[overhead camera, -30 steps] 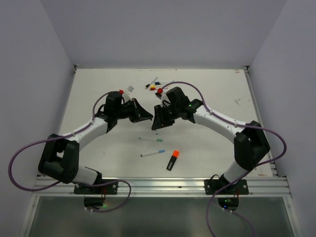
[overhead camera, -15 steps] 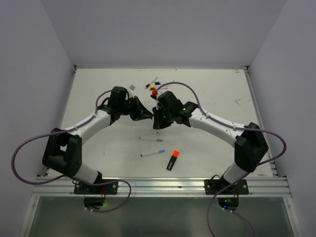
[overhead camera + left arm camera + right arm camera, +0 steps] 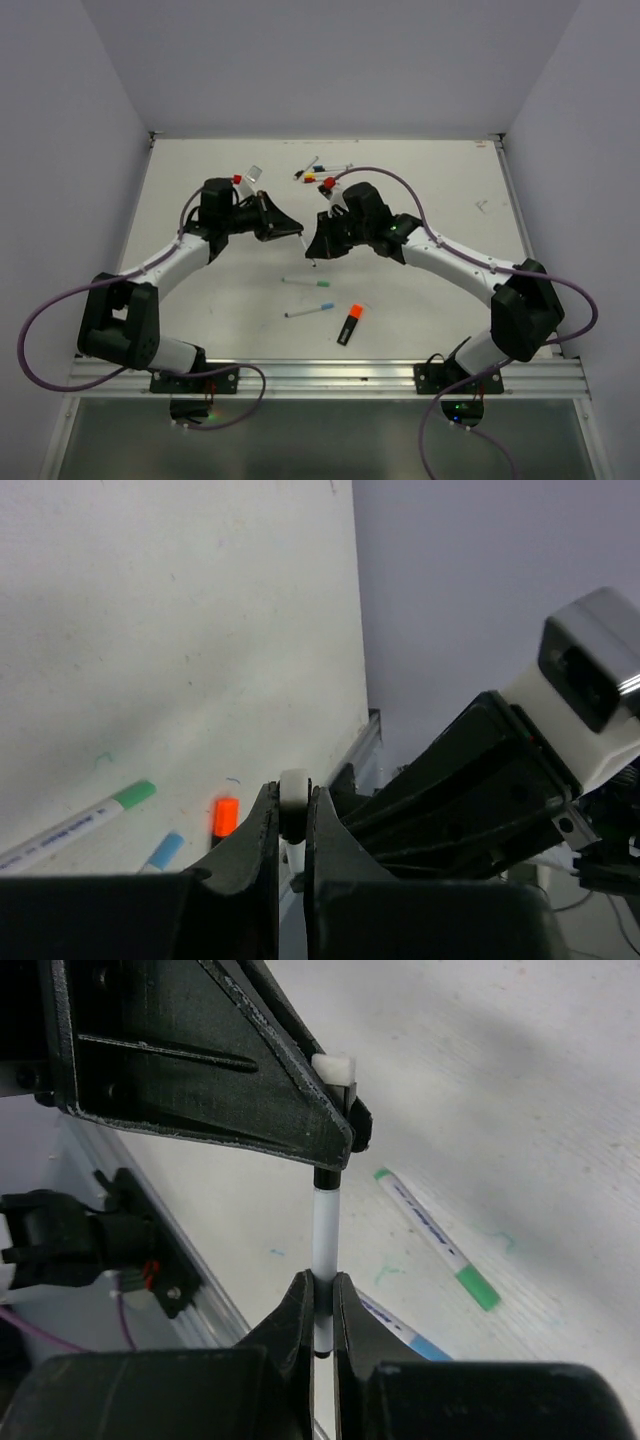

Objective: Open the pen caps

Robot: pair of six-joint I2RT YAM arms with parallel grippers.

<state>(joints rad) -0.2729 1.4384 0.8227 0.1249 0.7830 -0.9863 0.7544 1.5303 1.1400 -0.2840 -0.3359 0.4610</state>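
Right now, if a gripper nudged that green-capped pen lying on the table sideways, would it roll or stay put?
It would probably roll: the green-capped pen looks like a thin round barrel lying flat on the smooth table. It is likely light and stiff, being slim, straight plastic. Its narrow barrel may slip in a loose pinch.

No readable text anywhere.
Faint print along the green-ended pen (image 3: pixel 435 1235), too small and blurred to make out.
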